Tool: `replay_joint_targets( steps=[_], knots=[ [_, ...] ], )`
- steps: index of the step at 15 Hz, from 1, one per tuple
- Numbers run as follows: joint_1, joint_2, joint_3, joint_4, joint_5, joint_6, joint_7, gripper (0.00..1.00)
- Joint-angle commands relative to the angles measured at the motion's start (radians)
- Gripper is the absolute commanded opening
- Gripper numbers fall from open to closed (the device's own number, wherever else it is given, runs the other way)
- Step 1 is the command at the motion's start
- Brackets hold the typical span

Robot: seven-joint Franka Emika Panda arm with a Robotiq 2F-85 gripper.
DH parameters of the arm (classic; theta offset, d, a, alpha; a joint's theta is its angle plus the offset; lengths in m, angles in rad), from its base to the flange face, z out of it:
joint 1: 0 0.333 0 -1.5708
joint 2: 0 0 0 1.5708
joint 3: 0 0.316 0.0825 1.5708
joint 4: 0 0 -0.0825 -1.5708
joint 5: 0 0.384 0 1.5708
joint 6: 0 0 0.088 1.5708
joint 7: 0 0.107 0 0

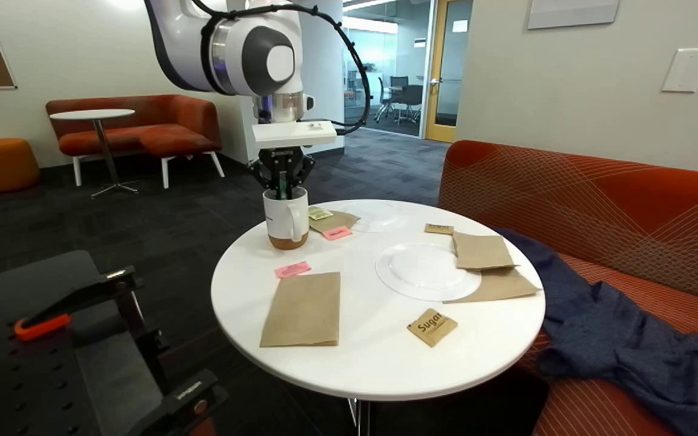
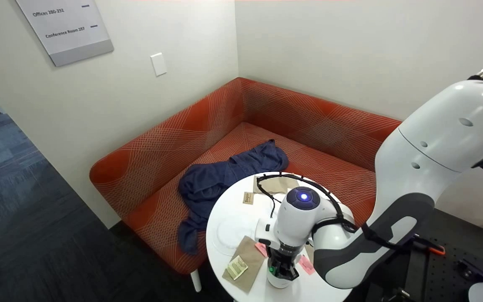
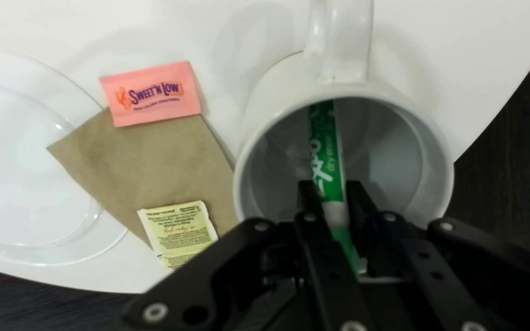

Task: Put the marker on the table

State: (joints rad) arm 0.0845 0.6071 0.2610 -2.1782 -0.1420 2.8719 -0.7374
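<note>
The green marker [image 3: 328, 161] with a paler band stands tilted inside a white mug [image 3: 437, 179], its lower part down in the mug. My gripper [image 3: 332, 189] has a finger on each side of the marker, pressed against it at the mug's mouth. In both exterior views the gripper [image 1: 283, 191] [image 2: 281, 270] points down into the mug [image 1: 279, 221] [image 2: 278, 283], and a bit of green marker [image 1: 283, 179] shows between the fingers. The mug stands upright near the edge of the round white table [image 1: 379, 360] [image 2: 231, 201]. The marker's lower tip is hidden by the mug's near wall.
The mug's handle [image 1: 295, 221] sticks out at its side. A brown paper piece [image 3: 154, 161] with a pink packet [image 3: 152, 94] and a yellow packet [image 3: 180, 230] lies beside the mug. Clear plates [image 1: 425, 272], a brown napkin [image 1: 303, 312] and sugar packets [image 1: 432, 327] lie on the table.
</note>
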Motion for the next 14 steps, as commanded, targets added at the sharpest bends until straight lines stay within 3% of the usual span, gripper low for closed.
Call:
replay_joint_targets(
  steps=[1,14],
  knots=[
    [-0.014,-0.032,0.015,-0.022,-0.028,0.002,0.027,0.05],
    [0.022,-0.278,-0.001,-0.158,-0.044,-0.016,0.081,0.05]
  ],
)
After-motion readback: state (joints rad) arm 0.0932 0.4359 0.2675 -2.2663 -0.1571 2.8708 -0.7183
